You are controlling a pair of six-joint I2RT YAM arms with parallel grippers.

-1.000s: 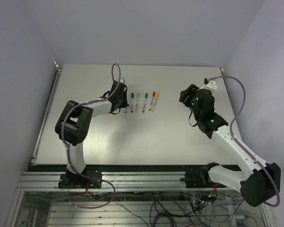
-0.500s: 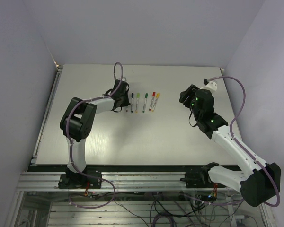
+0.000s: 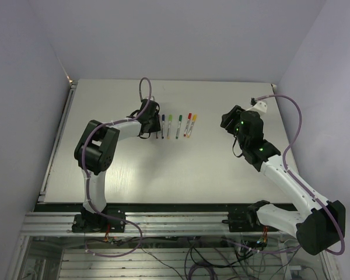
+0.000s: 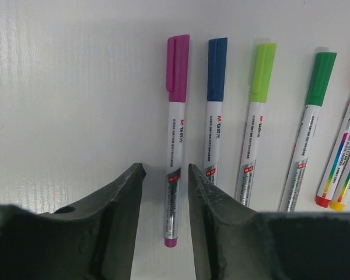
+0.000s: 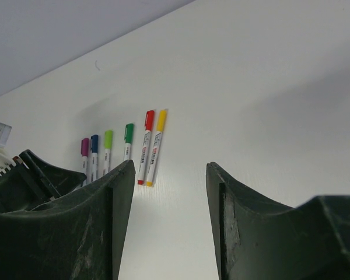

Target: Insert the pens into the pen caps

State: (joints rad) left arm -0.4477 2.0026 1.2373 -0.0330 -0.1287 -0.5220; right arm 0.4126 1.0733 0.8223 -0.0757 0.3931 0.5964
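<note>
Both arms have white tube links and black joint housings. The left arm (image 3: pixel 123 129) and the right arm (image 3: pixel 291 182) each carry a thin purple-grey cable (image 3: pixel 143 79) that comes out behind the fingers. Small green lights (image 3: pixel 243 123) shine on the right arm. The fingers (image 4: pixel 108 219) are matte black wedges with a rough, grainy surface.

The left gripper (image 4: pixel 165 169) stood low over the purple-capped pen (image 4: pixel 176 116), one finger on each side, with thin gaps. Left of it the table (image 4: pixel 64 87) offered free passage. On the right the blue-capped pen (image 4: pixel 214 116) lay close, the first of a tight row. Wide free surface separated this row from the right gripper (image 5: pixel 170 166).
</note>
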